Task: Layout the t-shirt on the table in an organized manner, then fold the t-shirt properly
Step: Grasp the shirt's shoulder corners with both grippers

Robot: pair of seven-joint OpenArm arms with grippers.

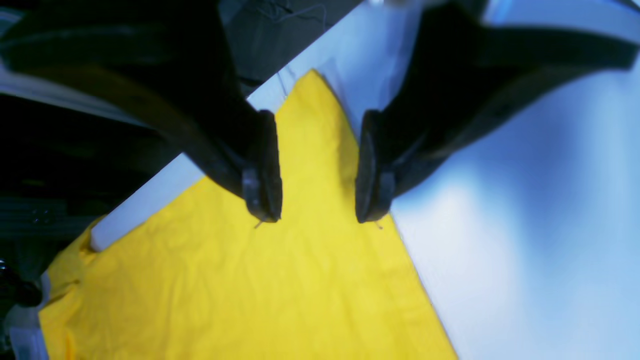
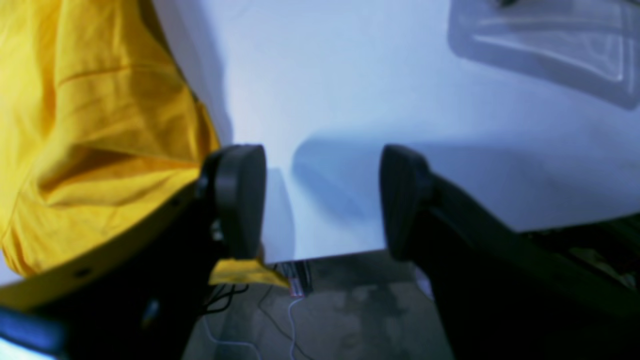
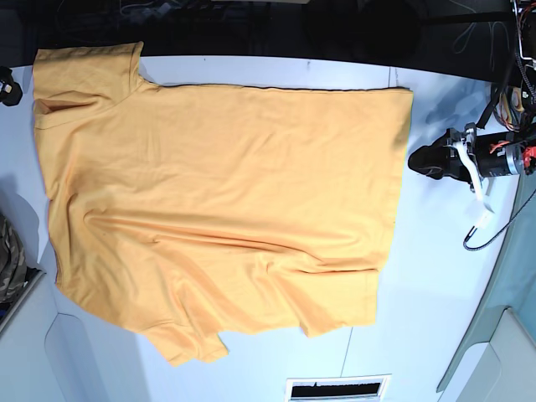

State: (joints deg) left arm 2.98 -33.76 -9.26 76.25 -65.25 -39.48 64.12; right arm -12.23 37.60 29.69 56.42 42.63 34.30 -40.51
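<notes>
The t-shirt point(image 3: 226, 201) lies spread flat across the table point(image 3: 435, 276). Left end effector point(image 1: 317, 217) hangs released over a corner at the right; right end effector point(image 2: 320, 200) gapes empty beside the sleeve.

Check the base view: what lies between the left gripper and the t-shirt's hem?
Nothing: bare table separates the left gripper from the t-shirt in the base view.

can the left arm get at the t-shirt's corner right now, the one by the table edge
Probably yes: the left gripper hangs open right over that corner of the t-shirt, which lies flat on the table, and nothing sits between them.
</notes>
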